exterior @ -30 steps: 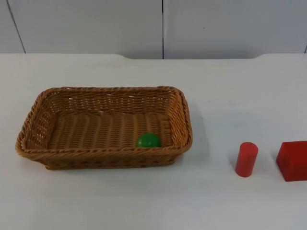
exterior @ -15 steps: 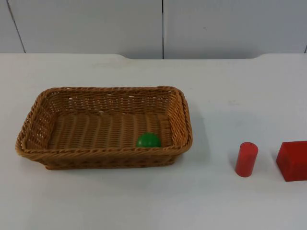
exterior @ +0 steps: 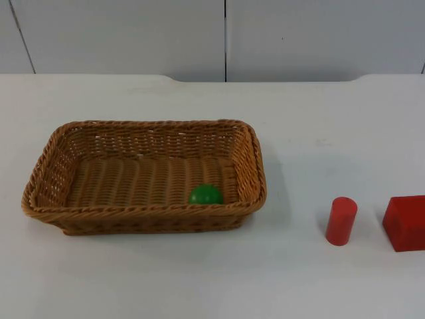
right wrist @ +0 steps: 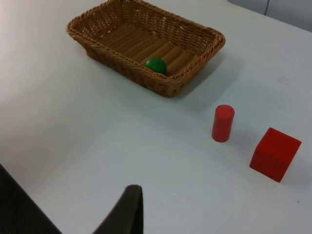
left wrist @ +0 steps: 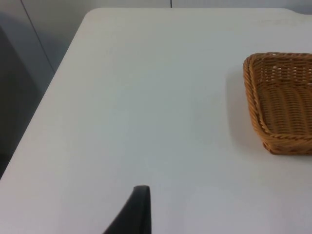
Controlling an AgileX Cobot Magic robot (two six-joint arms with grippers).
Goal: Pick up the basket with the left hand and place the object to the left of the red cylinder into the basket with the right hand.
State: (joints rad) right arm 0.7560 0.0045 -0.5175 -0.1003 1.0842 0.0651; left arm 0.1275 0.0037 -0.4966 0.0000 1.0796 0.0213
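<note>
Top view is showing the wicker basket (exterior: 145,174) sitting flat on the white table (exterior: 319,119), left of centre in the frame, with the green ball (exterior: 205,195) already lying inside it near the front right corner. Red cylinder (exterior: 341,220) is standing upright at lower right, well apart from the basket, and the red cube (exterior: 405,222) is sitting just beside it at the right edge.

So judging by how things lie, the "object left of the cylinder" is looking like that ball, and it's in the basket already, while the basket itself is not being held up by anything.

Both arms are waiting off to the sides. Left gripper (left wrist: 138,212) is hanging over bare table with the basket's end wall (left wrist: 280,102) some way off. Right gripper (right wrist: 127,209) is looking across at the basket (right wrist: 146,46), ball (right wrist: 156,65), cylinder (right wrist: 223,123) and cube (right wrist: 274,154). Can't tell whether either set of jaws is parted or closed, since just one fingertip of each is showing.

What could go wrong: if the left arm goes for the rim and tips the basket, the ball's probably rolling around or hopping out over that low wall. Also the right arm could be mistaking the cylinder or cube for its target.
</note>
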